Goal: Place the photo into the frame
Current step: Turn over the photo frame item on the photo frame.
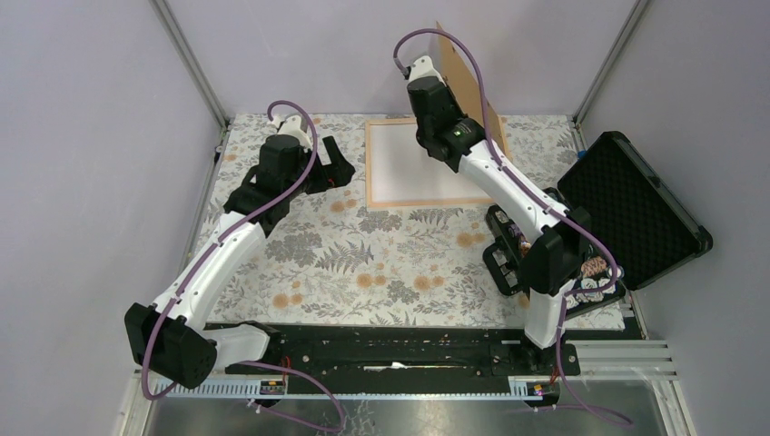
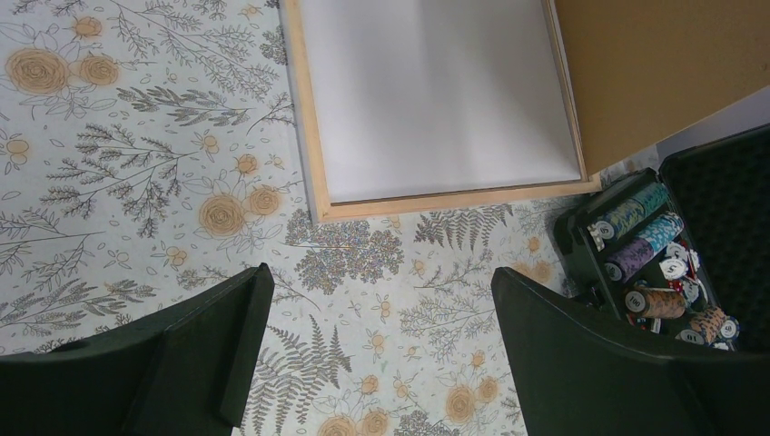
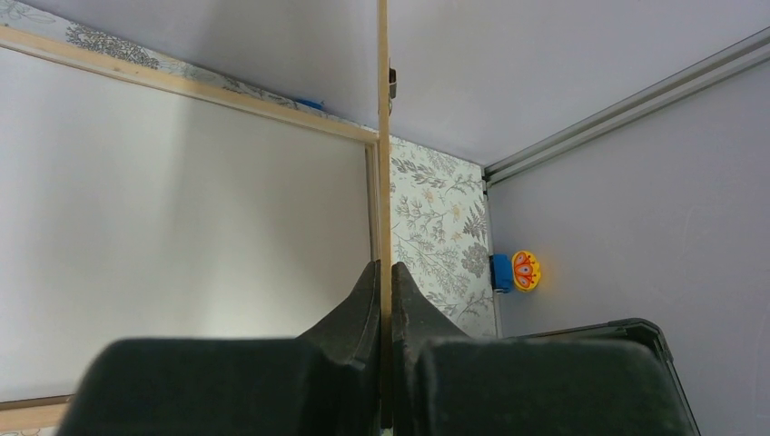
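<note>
Left gripper [image 2: 380, 283] hovered at 9 o'clock of the frame [image 1: 370, 168], jaws wide apart. Right gripper [image 3: 384, 272] was clamped on the frame's backing board, upright over the frame's 3 o'clock rail. The board's brown face showed.

Table's [image 1: 363, 263] got a floral cloth all over it, grey ferns and orange roses. The light wood frame [image 1: 427, 204] lies flat toward the far side, and an open black foam-lined case [image 1: 636, 209] sits at the right edge.
</note>
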{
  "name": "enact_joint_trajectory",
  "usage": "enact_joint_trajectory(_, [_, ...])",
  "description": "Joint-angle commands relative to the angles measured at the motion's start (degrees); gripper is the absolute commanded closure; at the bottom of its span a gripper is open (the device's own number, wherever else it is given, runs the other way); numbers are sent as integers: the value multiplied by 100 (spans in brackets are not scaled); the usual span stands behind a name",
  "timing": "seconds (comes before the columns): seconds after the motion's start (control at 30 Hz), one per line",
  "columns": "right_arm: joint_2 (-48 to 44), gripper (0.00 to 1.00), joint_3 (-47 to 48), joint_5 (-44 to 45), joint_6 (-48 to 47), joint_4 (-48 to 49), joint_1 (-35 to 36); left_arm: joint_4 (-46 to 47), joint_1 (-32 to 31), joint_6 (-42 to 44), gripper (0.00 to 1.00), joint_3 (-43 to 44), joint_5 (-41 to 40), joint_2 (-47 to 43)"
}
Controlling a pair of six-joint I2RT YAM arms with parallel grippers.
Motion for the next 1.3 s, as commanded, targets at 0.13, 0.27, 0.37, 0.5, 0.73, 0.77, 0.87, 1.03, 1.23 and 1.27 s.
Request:
enact_joint_trajectory(0.13, [-553,100,-128,373,-87,532,136,164,-26,97,1,21,-40,-190])
enact_joint_trajectory(0.27, [-593,100,-184,419,-98,577,164,168,-25,96,1,16,-30,-175])
enact_joint_trajectory(0.37, [-654,100,-207,426,-113,626,200,168,-26,103,1,17,-35,-158])
enact_joint_trajectory(0.5, [-691,100,-279,442,-118,627,227,168,-25,109,1,17,-27,-153])
enact_joint_trajectory(0.73, [-442,100,-333,796,-257,654,237,164,-26,112,1,13,-23,-160])
enact_joint_trajectory(0.77, [-403,100,-343,825,-271,654,238,170,-26,112,1,18,-26,-160])
enact_joint_trajectory(0.87, [-346,100,-400,813,-286,683,238,168,-26,106,1,16,-29,-169])
enact_joint_trajectory(1.03, [-112,100,-329,1005,-480,698,238,152,-24,104,1,33,-67,-176])
enact_joint_trajectory(1.23, [3,99,-449,766,-516,597,247,13,-25,136,1,107,-406,-227])
enact_joint_trajectory(1.27, [39,97,-439,730,-527,575,247,-7,-25,155,1,117,-496,-236])
